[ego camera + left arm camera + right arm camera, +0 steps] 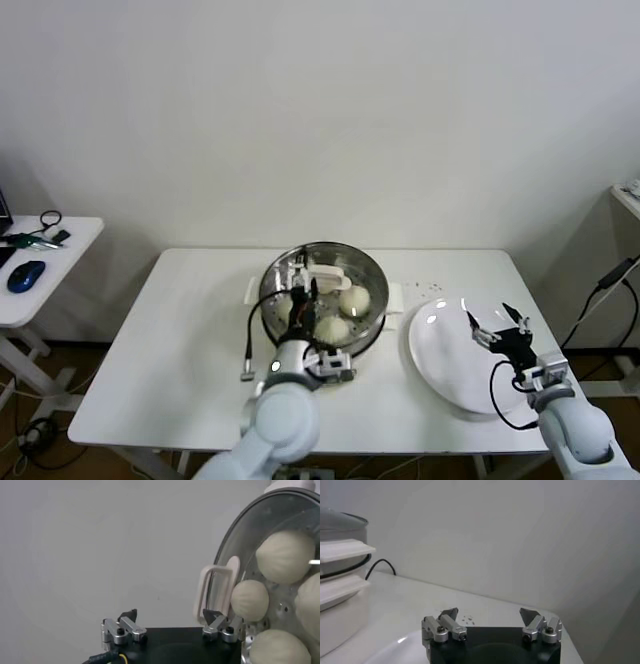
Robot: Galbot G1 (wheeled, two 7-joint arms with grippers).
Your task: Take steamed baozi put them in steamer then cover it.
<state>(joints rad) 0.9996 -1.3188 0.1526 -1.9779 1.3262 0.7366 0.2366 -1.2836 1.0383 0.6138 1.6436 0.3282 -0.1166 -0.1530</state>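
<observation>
Inside, the steamed baozi [354, 298] fill the covered steamer [372, 268]; both end effectors released.

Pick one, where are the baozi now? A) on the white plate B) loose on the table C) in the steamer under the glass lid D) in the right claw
C: the baozi sit inside the steamer with the cover on top, the white plate is bare, and the right claw over it stands open, holding nothing.
</observation>
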